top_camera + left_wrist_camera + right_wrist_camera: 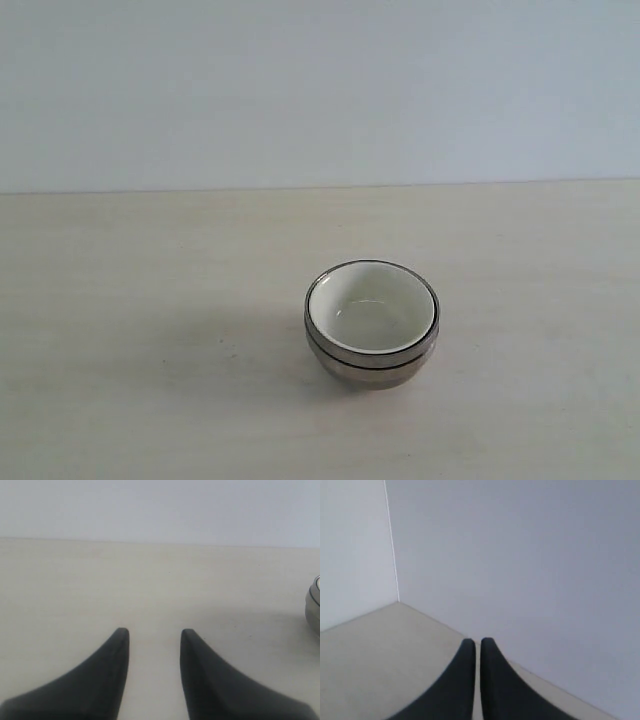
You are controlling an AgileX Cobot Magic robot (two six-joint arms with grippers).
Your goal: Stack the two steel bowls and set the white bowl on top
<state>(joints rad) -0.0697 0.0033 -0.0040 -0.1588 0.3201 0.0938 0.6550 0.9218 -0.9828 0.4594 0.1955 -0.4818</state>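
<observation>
A pale, faintly grained tabletop (150, 400) fills the lower part of the exterior view and meets a plain light grey wall (320, 90) behind it. Slightly right of the middle stands a single stack of three round bowls, all upright with their mouths facing up, so their shared axis runs vertically. The shiny lower steel bowl (372, 376) rests on the tabletop. The shiny upper steel bowl (330, 346) is nested in it, a thin dark line marking where the two rims meet. Inside that one sits the small cream-white ceramic white bowl (372, 315), its interior empty and its outside hidden by the metal. Neither arm shows in the exterior view. The left pincer (154, 630) hangs over bare tabletop with its dark fingers apart and nothing between them, a sliver of the stack at the frame's edge. The right pincer (478, 640) has its fingers drawn together, empty, facing the wall.
</observation>
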